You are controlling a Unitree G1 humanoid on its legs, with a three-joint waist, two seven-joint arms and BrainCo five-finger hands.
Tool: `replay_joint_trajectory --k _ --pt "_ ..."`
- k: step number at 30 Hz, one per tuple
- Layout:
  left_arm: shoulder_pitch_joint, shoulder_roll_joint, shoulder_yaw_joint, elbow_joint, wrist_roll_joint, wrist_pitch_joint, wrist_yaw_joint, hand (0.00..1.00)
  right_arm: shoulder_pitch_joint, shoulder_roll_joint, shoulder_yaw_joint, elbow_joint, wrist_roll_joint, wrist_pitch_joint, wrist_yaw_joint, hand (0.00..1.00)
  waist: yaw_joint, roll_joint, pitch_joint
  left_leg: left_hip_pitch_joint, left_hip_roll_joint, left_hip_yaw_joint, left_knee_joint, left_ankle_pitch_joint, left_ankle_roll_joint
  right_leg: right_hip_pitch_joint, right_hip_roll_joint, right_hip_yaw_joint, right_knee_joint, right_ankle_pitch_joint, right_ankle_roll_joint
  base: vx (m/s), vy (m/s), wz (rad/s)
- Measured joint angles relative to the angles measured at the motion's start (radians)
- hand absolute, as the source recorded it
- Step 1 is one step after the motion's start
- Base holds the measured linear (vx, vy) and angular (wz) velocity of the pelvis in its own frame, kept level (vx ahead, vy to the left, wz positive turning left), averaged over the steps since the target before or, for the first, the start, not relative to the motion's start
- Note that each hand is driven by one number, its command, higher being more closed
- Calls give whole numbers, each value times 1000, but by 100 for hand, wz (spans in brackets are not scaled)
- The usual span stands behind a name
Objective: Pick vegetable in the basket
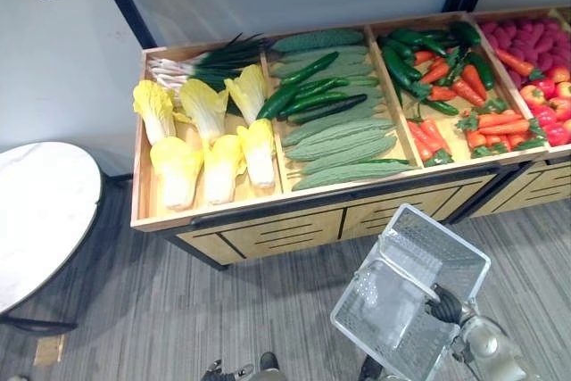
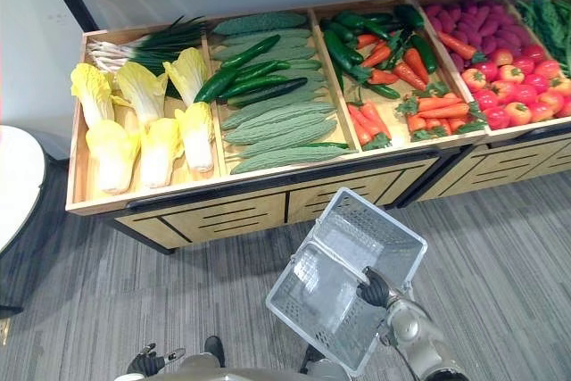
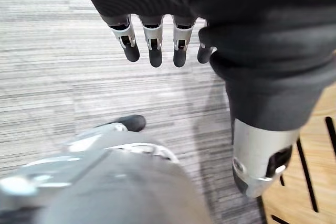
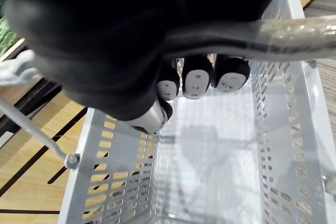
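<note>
The white plastic basket (image 1: 439, 245) hangs empty in front of the wooden produce stand (image 1: 268, 229). My right hand (image 2: 373, 290) is shut on its handle (image 4: 294, 34), with the fingers (image 4: 195, 81) curled under the bar. The stand's bins hold napa cabbages (image 1: 205, 144) and scallions (image 1: 210, 60) at the left, cucumbers (image 1: 303, 91) and bitter gourds (image 1: 343, 144) in the middle, then carrots (image 1: 482, 122) with dark green vegetables (image 1: 406, 60). My left hand (image 3: 153, 51) hangs low over the floor, fingers straight, holding nothing.
At the far right are purple sweet potatoes (image 1: 526, 37) and red-and-yellow apples (image 1: 553, 104). A white round table (image 1: 36, 220) stands to the left of the stand. Grey plank floor (image 1: 134, 310) lies between me and the stand.
</note>
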Motion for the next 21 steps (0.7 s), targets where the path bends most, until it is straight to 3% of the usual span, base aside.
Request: replay_joint_trajectory --k 3,4,6,12,18,21 --pt "8 -12 20 -290 -2 -54 132 0 44 53 -69 67 0 0 -62 100 4 -2 0 -11 1 -53 -52 -1 -2 -3 9 -49 -3 3 5 -109 44 45" --pt "8 -12 51 -442 -1 -85 201 0 50 79 -100 107 0 1 -88 100 16 -15 -1 -16 -8 -56 -65 1 -2 -6 4 -53 -14 12 15 -91 73 16" --pt "10 -12 85 -588 1 -111 259 0 67 87 -115 125 0 2 -110 100 20 -29 -10 -32 -25 -60 -63 0 2 -20 -4 -49 -21 25 24 -81 80 5" --pt "-60 -36 222 -742 4 -138 390 0 56 84 -155 149 1 2 -130 100 18 -28 -11 -79 -71 -37 -64 1 21 -78 -37 16 -48 71 28 -27 83 -10" --pt "-191 -33 355 -857 1 -138 522 0 30 82 -148 148 -7 0 -128 100 13 -36 -7 -82 -71 14 -68 1 23 -126 -31 93 -51 98 24 38 26 -29" --pt "-253 -13 375 -858 0 -135 558 0 7 82 -134 148 -8 0 -121 100 -8 -47 1 -82 -68 36 -70 1 24 -144 -25 121 -51 102 21 60 8 -29"
